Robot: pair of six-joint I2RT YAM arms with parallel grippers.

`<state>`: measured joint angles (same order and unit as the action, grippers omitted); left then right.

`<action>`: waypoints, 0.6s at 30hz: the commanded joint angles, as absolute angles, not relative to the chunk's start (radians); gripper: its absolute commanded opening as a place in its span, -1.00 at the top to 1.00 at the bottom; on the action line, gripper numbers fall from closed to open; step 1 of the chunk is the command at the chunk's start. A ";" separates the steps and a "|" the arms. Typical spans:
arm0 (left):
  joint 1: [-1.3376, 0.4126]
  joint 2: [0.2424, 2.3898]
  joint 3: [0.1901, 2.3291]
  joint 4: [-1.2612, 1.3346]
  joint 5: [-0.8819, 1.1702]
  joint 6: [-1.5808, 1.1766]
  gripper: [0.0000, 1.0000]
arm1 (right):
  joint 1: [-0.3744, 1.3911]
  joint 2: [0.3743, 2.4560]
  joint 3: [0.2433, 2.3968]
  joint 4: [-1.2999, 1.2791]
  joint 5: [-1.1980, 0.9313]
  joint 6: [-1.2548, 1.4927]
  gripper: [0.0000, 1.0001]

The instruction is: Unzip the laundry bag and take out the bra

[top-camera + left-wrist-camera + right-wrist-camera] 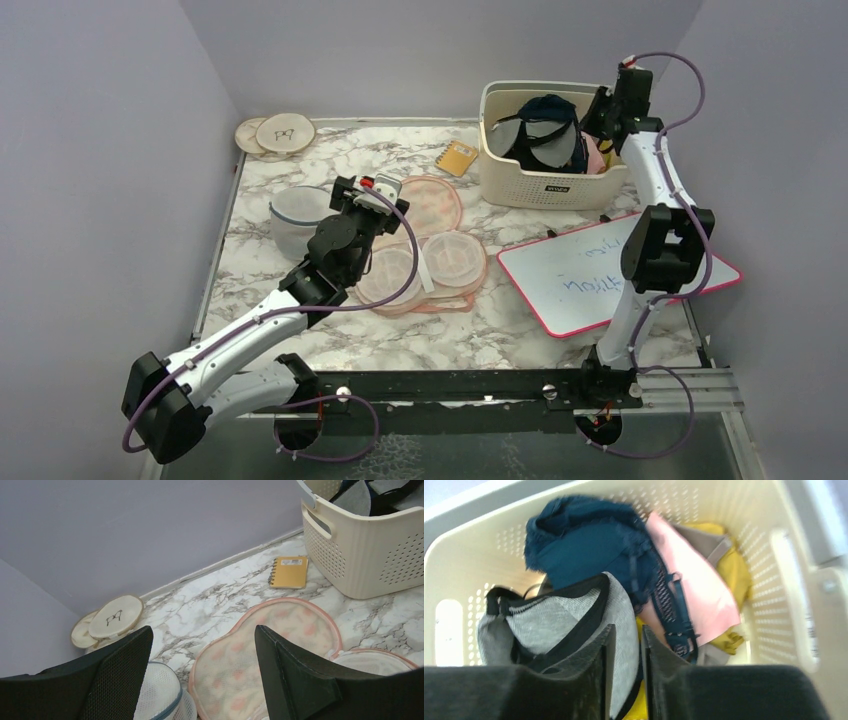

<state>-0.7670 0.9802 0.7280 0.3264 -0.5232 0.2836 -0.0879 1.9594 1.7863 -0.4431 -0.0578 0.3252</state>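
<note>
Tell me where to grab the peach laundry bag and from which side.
Likely best: pinch the pink edging of the laundry bag at the lobe nearest the open left gripper, coming straight down. It lies flat, so only the rim offers an edge to pinch; no zipper pull shows.

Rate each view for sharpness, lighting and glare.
Top external: evenly lit and sharp. Left wrist: crisp across the laundry bag and notebook. Right wrist: blurred mainly at right, the basket rim washed out there.
</note>
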 commanded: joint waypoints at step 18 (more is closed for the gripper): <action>-0.758 0.961 0.737 0.335 -0.505 0.263 -0.35 | 0.440 1.681 1.534 -0.298 -0.164 0.094 -0.36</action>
<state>-0.7650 0.9810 0.7280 0.3210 -0.5167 0.2779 0.2443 1.6390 1.5757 -0.3332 -0.1184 0.1528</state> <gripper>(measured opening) 0.677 0.678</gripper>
